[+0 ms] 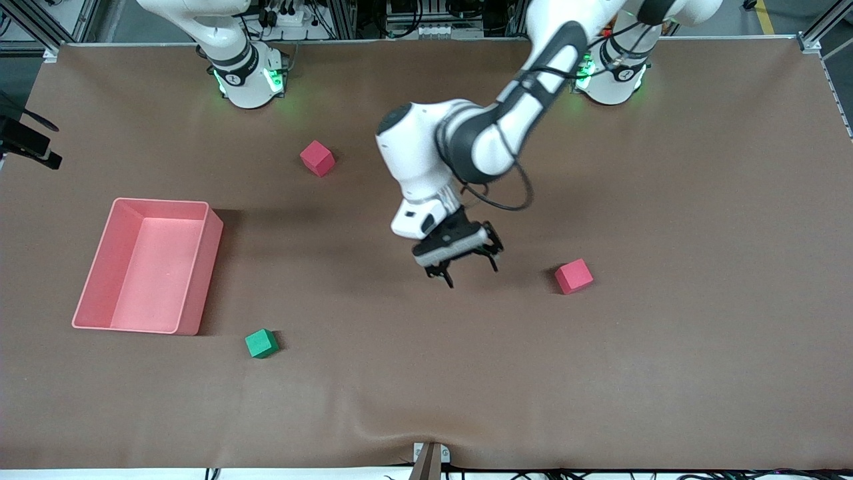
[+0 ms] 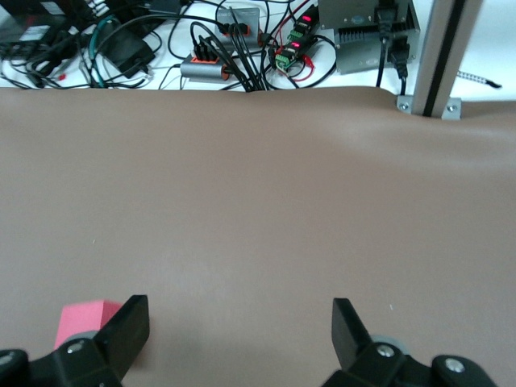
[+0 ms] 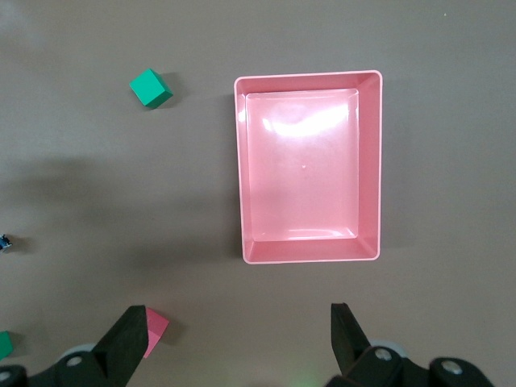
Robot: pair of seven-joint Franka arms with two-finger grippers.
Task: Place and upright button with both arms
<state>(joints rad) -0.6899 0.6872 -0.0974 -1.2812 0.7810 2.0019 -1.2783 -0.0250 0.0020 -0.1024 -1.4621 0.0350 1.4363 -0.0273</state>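
Nearest the front camera lies a green cube (image 1: 261,343), just beside the near corner of a pink bin (image 1: 192,293) that sits toward the right arm's end of the table. The left gripper (image 1: 468,269) hangs over bare brown table (image 1: 666,367) near the middle, fingers spread wide and holding nothing. A red cube (image 1: 574,276) rests near it, toward the left arm's end; the left wrist view catches that cube's corner just past one fingertip (image 2: 129,322). Another red cube (image 1: 317,158) sits farther from the camera, closer to the right arm's base.

The right gripper (image 3: 234,339) is partly in the front view, at the left edge (that arm's base shows there too); its own camera looks straight down on the bin, which holds nothing, with its fingers wide apart and nothing between them.

A tiny dark speck (image 3: 4,242) at the edge of the right wrist view may be the button; the front view does not show it.
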